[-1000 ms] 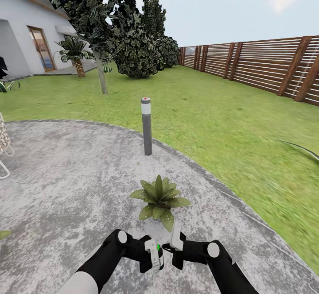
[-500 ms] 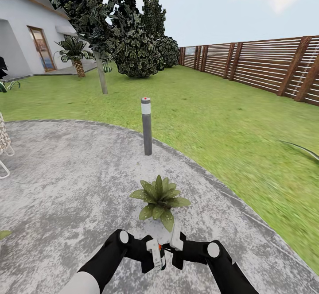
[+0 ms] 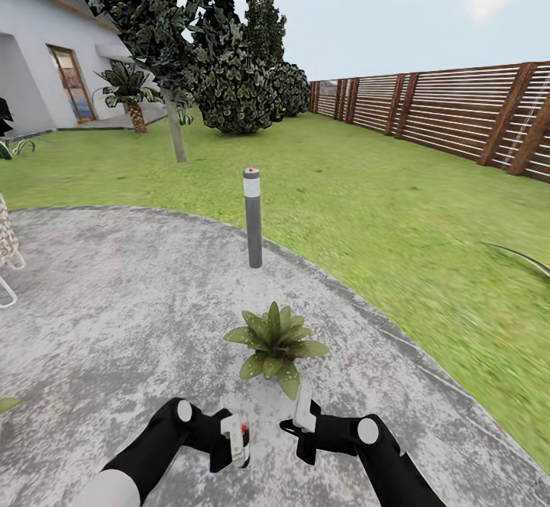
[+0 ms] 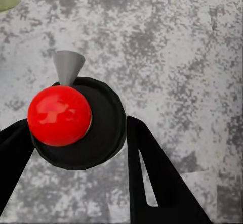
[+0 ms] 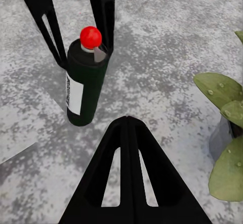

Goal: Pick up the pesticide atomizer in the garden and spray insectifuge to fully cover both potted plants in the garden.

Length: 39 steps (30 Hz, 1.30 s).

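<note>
Pesticide atomizer (image 4: 76,123) seen top-down between left gripper (image 4: 76,183) fingers: body and label hidden beneath red top. Potted plant (image 5: 225,133) cut by frame edge beside closed right gripper (image 5: 127,128) fingers; pot mostly hidden under leaves.

— Count it up for me, what's on the patio (image 3: 114,301)?

— Two potted plants (image 3: 275,343), one grey bollard lamp (image 3: 253,217), one spray bottle (image 5: 86,80) with its red cap.

— And the arms?

— Two grippers: left gripper (image 3: 233,442), right gripper (image 3: 303,415).

— Beyond the stone?

— One slatted fence (image 3: 458,114), one house (image 3: 46,56), one palm (image 3: 128,95) by its door.
</note>
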Motion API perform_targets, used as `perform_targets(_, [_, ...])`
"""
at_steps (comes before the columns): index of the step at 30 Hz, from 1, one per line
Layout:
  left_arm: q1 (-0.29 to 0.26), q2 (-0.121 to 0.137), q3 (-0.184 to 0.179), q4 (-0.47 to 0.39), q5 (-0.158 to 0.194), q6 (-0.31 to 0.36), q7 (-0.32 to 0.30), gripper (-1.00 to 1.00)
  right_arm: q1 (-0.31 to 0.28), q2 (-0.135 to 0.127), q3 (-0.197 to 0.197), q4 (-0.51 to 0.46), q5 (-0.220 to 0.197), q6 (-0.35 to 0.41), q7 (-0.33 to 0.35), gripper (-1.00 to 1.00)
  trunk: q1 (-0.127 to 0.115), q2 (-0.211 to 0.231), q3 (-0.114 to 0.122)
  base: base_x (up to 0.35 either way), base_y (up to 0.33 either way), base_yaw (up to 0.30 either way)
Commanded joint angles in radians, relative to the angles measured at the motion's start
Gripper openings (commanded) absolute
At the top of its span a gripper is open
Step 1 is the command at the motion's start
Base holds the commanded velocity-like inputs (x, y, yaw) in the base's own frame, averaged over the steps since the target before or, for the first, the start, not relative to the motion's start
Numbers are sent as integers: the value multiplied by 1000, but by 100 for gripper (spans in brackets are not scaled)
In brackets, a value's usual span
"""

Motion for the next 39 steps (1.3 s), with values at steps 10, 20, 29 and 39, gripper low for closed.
perform_targets(10, [15, 119, 61, 9, -1, 3, 20, -100, 0, -20, -46, 12, 13, -9, -9, -100, 0, 0, -1, 0, 0, 0])
perform_targets(20, [18, 102, 474, 243, 61, -26, 337, -100, 2, -40, -826, 107, 21, -12, -190, -100, 0, 0, -1, 0, 0, 0])
perform_targets(29, [95, 87, 498, 444, 219, -183, 676, -100, 44, -65, -1047, 227, 31, -17, -502, 100, 0, 0, -1, 0, 0, 0])
perform_targets(39, [104, 58, 497, 486, 331, -187, 752, -100, 52, -67, -1052, 264, 30, -18, -551, 100, 0, 0, -1, 0, 0, 0])
